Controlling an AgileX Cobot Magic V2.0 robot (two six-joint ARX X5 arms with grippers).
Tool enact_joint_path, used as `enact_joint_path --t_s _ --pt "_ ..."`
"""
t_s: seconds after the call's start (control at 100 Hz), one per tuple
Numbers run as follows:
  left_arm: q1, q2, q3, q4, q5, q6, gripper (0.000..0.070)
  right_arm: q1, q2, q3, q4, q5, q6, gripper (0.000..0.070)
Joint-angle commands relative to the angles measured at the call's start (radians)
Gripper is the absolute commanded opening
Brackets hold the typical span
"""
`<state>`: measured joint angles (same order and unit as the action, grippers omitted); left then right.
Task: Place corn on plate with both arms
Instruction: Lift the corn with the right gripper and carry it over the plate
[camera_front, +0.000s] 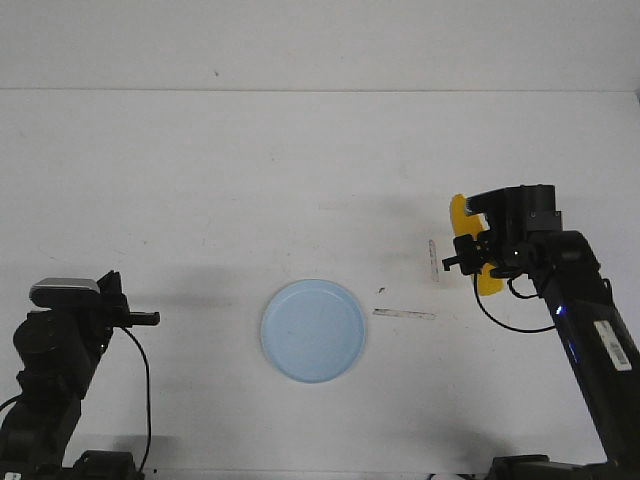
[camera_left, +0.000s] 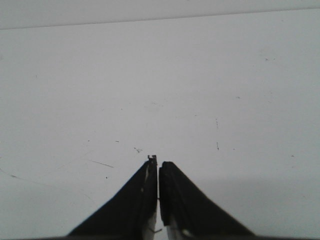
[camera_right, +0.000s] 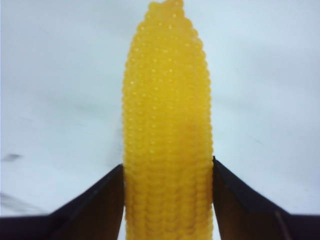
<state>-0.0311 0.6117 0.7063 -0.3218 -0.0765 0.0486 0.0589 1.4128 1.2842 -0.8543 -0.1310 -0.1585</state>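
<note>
The yellow corn (camera_front: 461, 213) is held in my right gripper (camera_front: 478, 250) at the right of the table, above the surface; much of the cob is hidden behind the gripper, and its lower end (camera_front: 490, 285) pokes out below. In the right wrist view the corn (camera_right: 168, 125) sits between both fingers (camera_right: 102, 200), which press on its sides. The pale blue plate (camera_front: 313, 330) lies empty at front centre, left of the corn. My left gripper (camera_left: 158, 162) is shut and empty over bare table; the left arm (camera_front: 60, 330) rests at the front left.
Two pale tape strips lie on the white table right of the plate: one lengthwise (camera_front: 404, 314) and one upright (camera_front: 433, 260) just left of my right gripper. The table's far edge (camera_front: 320, 91) meets the wall.
</note>
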Motion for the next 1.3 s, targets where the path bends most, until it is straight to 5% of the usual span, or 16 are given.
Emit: enact_joint_path --t_s 0.0,0.24,0.63,0.97,1.29 --pt "-0.002 0.010 0.010 0.009 -0.003 -0.008 0.0000 0.046 -0.026 0.020 0.005 -0.004 0.136 0.0136" --pt "-0.002 0.022 0.010 0.010 -0.003 -0.008 0.0000 0.312 -0.084 0.020 0.049 -0.003 0.340 0.0136" --pt "-0.002 0.022 0.010 0.009 -0.003 -0.008 0.0000 0.689 0.054 0.020 0.180 0.000 0.458 0.0135" --pt "-0.002 0.022 0.010 0.009 -0.003 -0.008 0.0000 0.740 0.240 0.020 0.075 0.000 0.457 0.0135" --pt "-0.003 0.022 0.010 0.009 -0.003 -0.008 0.0000 0.740 0.277 0.020 0.117 0.000 0.457 0.0135"
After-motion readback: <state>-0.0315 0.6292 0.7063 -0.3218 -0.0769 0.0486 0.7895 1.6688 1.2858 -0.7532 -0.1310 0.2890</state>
